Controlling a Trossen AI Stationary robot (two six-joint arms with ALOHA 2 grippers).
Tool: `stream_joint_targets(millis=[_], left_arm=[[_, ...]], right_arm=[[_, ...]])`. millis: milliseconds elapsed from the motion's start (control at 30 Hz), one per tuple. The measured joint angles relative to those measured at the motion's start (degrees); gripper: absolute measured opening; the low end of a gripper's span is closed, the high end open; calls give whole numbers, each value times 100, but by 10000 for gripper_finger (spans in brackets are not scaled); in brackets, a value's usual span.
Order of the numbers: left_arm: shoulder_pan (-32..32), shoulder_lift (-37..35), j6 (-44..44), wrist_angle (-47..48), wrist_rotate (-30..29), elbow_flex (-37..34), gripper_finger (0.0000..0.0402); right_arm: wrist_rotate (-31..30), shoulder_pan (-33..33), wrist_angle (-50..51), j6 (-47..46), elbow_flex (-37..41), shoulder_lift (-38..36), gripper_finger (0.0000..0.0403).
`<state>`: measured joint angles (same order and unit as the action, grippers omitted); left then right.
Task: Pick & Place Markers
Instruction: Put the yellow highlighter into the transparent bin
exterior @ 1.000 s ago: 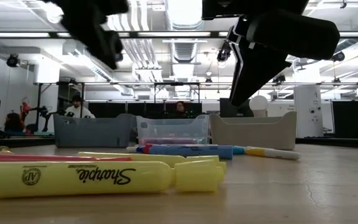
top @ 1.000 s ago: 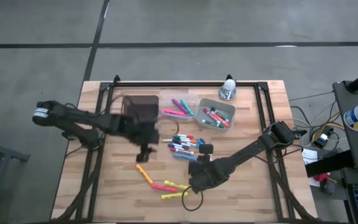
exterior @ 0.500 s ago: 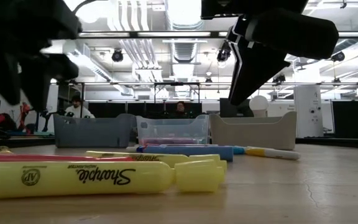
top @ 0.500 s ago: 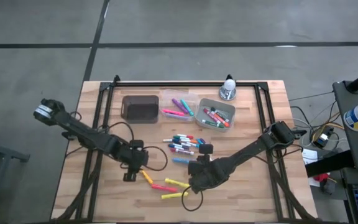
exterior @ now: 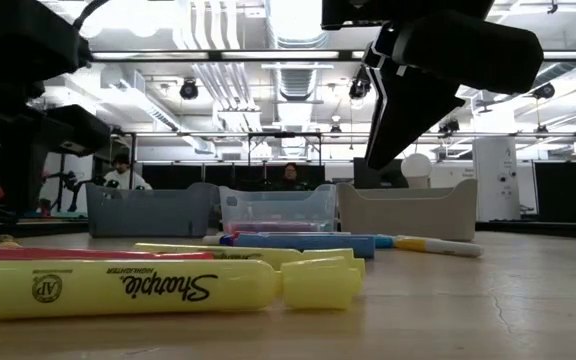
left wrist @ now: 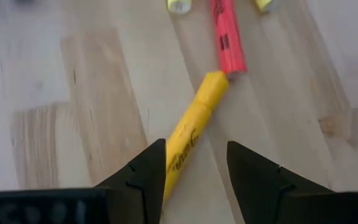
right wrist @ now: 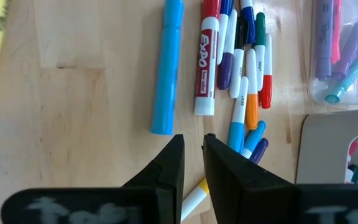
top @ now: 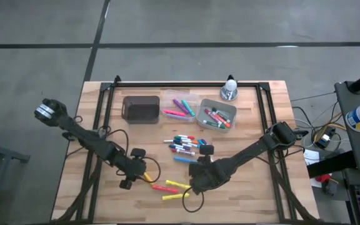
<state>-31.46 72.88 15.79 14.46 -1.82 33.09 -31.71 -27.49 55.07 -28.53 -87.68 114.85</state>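
Yellow plastic highlighter marker [left wrist: 189,134]: light, stiff, slick; grasp mid-barrel. Left gripper [left wrist: 196,163] jaws open astride it; right gripper [right wrist: 192,163] jaws nearly closed, empty.

"Sharpie" on the yellow highlighter [exterior: 158,288], "EXPO" on a red-capped white marker [right wrist: 206,68]

Bright, even light from ceiling strip lamps [exterior: 288,55] – glare washes them out; the near yellow marker [exterior: 158,287] reads sharp, dark arms overhead blur – shadows faint.

Yellow Sharpie highlighter [exterior: 158,287] lying nearest, blue marker [exterior: 303,241] behind, three bins [exterior: 278,210] beyond
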Motion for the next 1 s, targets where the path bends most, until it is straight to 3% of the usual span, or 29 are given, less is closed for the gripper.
stream_joint_targets(millis=[233, 400, 1000], left_arm=[[-21, 0, -318, -652, -253, -484, 163], [-20, 0, -323, -724, -581, -626, 163], [-11, 34, -37, -1060, -887, -958, 161]], right_arm=[[2, 0, -9, 0, 0, 0, 52], [2, 2, -11, 6, 0, 0, 52], [5, 2, -17, 22, 0, 0, 52]])
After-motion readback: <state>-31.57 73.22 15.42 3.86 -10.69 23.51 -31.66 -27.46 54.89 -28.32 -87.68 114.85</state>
